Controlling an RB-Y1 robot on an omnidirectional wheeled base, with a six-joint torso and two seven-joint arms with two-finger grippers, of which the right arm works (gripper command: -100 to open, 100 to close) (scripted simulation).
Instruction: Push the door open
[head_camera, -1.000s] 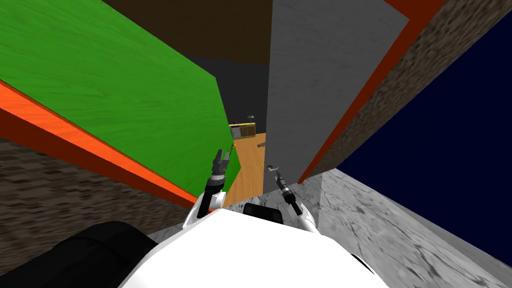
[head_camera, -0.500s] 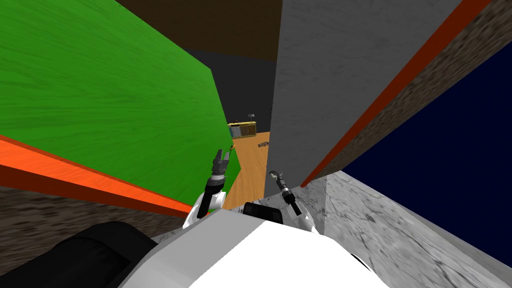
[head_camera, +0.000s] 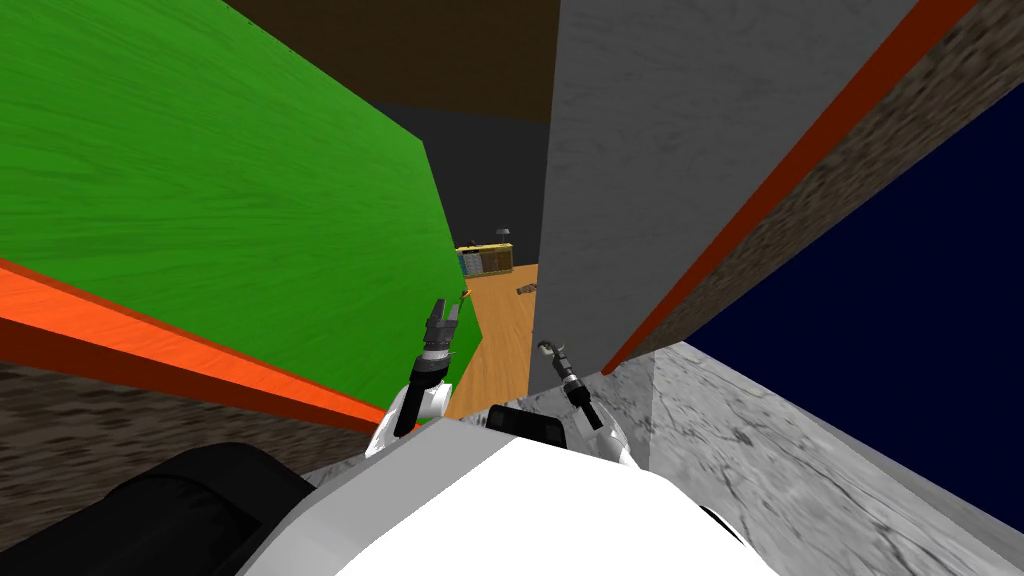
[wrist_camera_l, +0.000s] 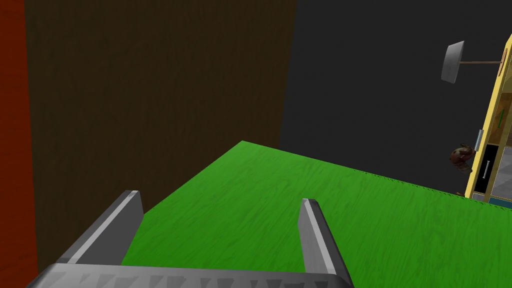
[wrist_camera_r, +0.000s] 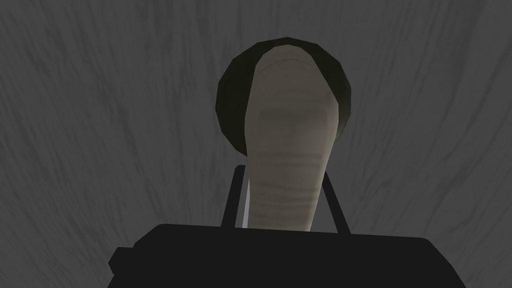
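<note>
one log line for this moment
right gripper shut on lever handle | grey door | left gripper open by green panel

Domestic interior, doorway between rooms. Evidence: grey door with lever handle, set in an orange-red frame. Grey stone-patterned floor on near side. Beyond: wooden floor, yellow cabinet, shaded lamp.

Between the right gripper's dark fingers lies a pale beige lever handle with faint banding, backed by a black round rosette on the dark grey streaked door panel. Beyond the left gripper's light grey fingers spreads a bright green fine-grained panel, edged in orange-red trim.
</note>
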